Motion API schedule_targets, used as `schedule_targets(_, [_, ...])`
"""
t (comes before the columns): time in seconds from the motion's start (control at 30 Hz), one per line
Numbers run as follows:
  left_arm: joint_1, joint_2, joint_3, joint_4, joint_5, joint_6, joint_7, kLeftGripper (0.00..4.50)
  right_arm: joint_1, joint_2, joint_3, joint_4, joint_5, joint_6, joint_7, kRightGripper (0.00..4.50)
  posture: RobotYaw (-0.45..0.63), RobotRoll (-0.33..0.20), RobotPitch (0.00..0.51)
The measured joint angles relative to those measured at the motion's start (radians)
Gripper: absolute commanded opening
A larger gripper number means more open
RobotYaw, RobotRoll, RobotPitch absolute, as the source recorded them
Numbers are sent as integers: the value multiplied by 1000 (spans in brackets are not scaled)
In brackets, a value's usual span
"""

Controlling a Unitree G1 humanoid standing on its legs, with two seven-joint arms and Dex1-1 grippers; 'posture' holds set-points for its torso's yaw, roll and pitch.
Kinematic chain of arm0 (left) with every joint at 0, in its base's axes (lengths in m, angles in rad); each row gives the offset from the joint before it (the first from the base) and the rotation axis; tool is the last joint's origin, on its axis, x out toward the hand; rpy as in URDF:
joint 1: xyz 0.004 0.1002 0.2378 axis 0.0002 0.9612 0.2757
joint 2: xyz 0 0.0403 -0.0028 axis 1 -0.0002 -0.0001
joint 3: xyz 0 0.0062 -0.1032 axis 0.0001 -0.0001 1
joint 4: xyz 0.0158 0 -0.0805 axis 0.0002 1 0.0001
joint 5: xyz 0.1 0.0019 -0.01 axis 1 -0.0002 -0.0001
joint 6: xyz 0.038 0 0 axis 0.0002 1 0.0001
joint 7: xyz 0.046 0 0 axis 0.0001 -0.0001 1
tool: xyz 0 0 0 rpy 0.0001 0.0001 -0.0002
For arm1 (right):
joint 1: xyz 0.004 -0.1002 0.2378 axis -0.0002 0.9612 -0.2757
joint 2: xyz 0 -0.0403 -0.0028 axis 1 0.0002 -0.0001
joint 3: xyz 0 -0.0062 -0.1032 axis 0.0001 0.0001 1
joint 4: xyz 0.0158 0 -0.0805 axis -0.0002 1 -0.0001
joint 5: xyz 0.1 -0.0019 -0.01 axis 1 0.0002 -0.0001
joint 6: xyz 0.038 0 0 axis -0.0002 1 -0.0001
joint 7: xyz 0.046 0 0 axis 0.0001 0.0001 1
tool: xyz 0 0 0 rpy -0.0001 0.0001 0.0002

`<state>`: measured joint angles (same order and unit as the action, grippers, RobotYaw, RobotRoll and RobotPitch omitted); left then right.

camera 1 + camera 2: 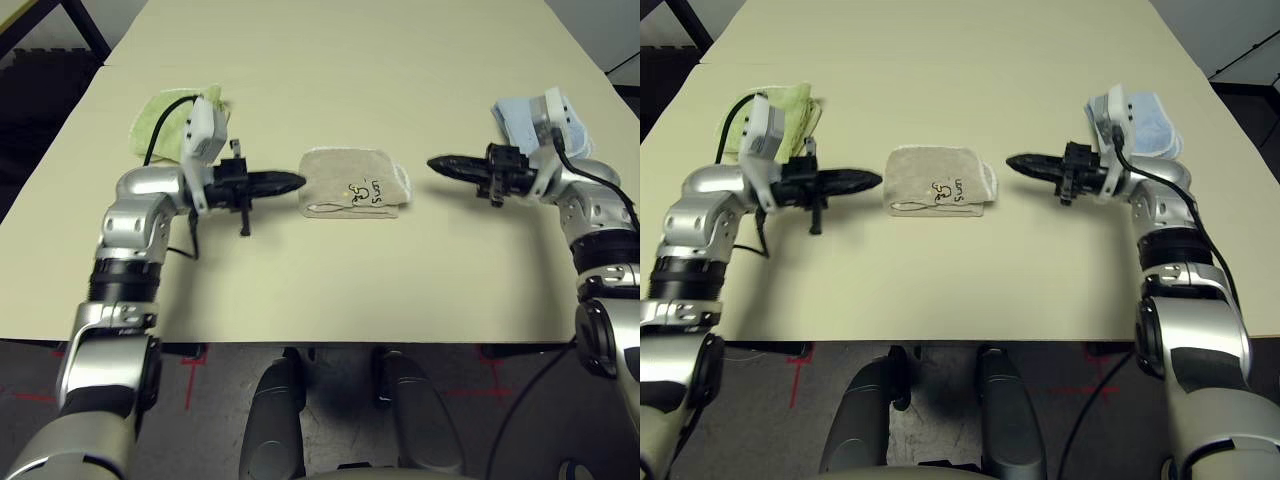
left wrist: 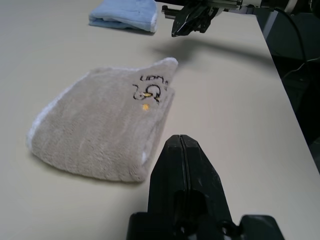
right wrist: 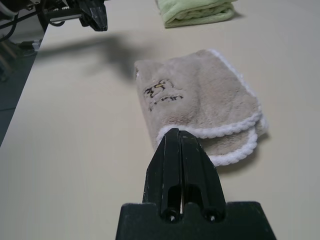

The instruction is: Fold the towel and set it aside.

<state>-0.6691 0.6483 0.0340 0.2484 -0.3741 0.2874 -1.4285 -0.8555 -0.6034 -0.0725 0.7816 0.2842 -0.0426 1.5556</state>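
The beige towel lies folded into a small flat packet at the middle of the table, with its dark printed mark facing up and its white edging on the right side. My left gripper is shut and empty, pointing at the towel's left edge; I cannot tell whether it touches. My right gripper is also shut and empty, pointing at the towel from a short gap to its right. The left wrist view shows the towel just beyond the shut fingers. The right wrist view shows its edged end.
A folded lime-green cloth lies behind my left forearm at the back left. A folded light-blue cloth lies behind my right wrist at the back right. The tan table has bare room in front of and behind the towel.
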Motion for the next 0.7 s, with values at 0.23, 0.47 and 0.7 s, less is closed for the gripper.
schedule_targets(0.23, [17,6,-27,-8,-8,-61,-26,407,25,-22,37,-12,-36,-25,26,0,-69,0,204])
schedule_targets(0.47, [17,0,-48,1,8,-140,-17,2821,38,-53,60,-49,-45,61,26,2150,-71,0,202])
schedule_targets(0.7, [19,0,-49,3,6,-160,-20,4500,41,-65,59,-75,-35,114,21,4458,-72,0,199])
